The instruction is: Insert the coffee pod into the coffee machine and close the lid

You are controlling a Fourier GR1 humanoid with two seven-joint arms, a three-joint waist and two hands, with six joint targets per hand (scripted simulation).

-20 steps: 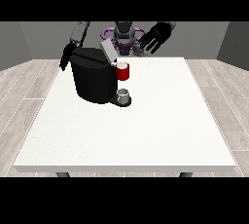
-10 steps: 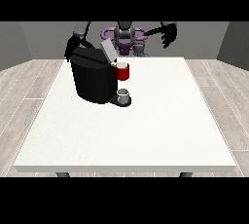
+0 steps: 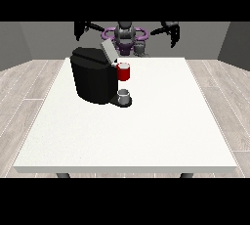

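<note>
The black coffee machine (image 3: 93, 75) stands on the white table (image 3: 146, 126), left of the middle. Its grey lid (image 3: 108, 52) tilts up, open. A red thing at the machine (image 3: 124, 72) sits under the lid's front. Below it, a small grey thing (image 3: 125, 95) rests on the machine's base. Another grey thing (image 3: 140, 48) shows at the table's far edge, before the robot's torso. The hand at the view's left (image 3: 81, 27) is raised above and behind the machine, apart from it, fingers relaxed. The hand at the view's right (image 3: 172, 30) hangs high over the far right edge, fingers straight, holding nothing.
The robot's torso (image 3: 125, 35) stands behind the table's far edge with both arms spread sideways. Wide bare tabletop lies in front of and to the right of the machine. Wooden floor surrounds the table.
The hand at the view's left has lifted from behind the machine's left side and swung up. The hand at the view's right has moved further right and higher.
</note>
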